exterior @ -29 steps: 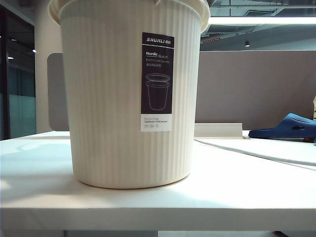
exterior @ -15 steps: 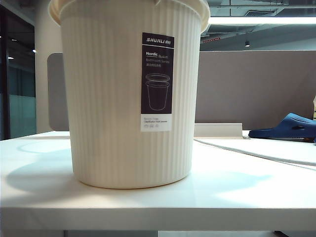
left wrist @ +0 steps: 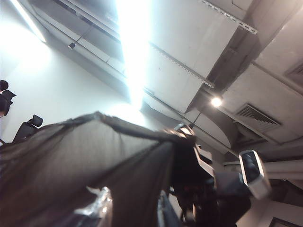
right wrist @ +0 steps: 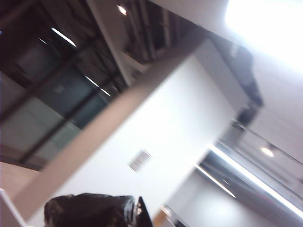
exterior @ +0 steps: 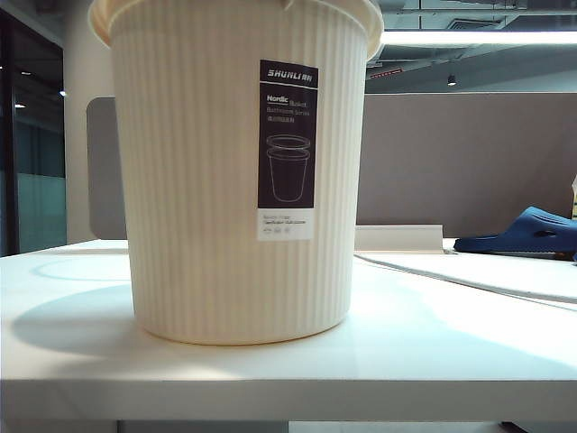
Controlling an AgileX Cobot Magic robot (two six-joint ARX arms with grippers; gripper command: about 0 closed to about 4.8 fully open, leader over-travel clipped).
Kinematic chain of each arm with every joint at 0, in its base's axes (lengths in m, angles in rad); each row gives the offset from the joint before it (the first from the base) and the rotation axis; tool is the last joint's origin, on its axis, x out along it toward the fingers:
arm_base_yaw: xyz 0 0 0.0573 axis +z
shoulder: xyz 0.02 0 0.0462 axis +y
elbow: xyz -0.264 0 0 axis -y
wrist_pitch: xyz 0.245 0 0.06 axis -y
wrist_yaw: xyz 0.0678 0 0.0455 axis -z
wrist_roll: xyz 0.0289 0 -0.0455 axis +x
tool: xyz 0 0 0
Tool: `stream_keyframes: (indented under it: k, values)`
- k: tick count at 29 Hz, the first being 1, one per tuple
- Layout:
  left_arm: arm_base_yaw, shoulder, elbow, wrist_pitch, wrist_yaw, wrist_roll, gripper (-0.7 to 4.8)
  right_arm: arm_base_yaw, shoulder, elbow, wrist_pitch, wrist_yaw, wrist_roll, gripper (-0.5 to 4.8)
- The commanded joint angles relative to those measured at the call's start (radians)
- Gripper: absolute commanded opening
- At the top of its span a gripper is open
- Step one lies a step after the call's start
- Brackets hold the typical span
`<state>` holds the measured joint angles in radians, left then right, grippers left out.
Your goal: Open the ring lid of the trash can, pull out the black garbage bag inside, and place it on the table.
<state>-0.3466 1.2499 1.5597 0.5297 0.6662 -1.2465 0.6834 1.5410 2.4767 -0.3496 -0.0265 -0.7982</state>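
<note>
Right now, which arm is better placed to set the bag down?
Right, probably: the right gripper is shut with the black garbage bag bunched at it. The left gripper only shows bag draped across; grip unclear.

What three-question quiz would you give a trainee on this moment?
1. True or false: the trash can lies tipped over on the table.
2. What rests far back on the right in the exterior view? A) a blue slipper B) a red cup C) a green towel
3. Neither arm shows in the exterior view, and both wrist cameras look up at the ceiling. Which task item do both see?

Key:
1. False, it stands upright.
2. A
3. The black garbage bag. It is stretched beside the left gripper and bunched in the right wrist view, where the shut right gripper hardly shows.
</note>
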Motion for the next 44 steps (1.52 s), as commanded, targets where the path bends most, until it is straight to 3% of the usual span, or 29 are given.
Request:
stream_keyframes:
  k: [1, 28, 32, 38, 44]
  values:
    - [-0.001, -0.005, 0.005, 0.015, 0.022, 0.008, 1.26, -0.007, -0.006, 0.029, 0.026, 0.006, 0.001, -0.01]
    - [-0.002, -0.015, 0.004, 0.01, 0.205, 0.042, 1.26, -0.21, -0.016, 0.085, -0.082, 0.034, -0.007, -0.01]
    - [-0.024, -0.015, 0.004, 0.01, 0.242, 0.045, 1.26, -0.218, -0.012, 0.085, -0.089, 0.118, -0.014, -0.01]
    - [-0.071, -0.02, 0.004, 0.01, 0.282, 0.046, 1.25, -0.23, -0.006, 0.083, -0.13, 0.153, -0.074, -0.01]
    - [-0.11, -0.028, 0.004, 0.01, 0.325, 0.046, 1.26, -0.317, -0.005, 0.071, -0.152, 0.182, -0.07, -0.02]
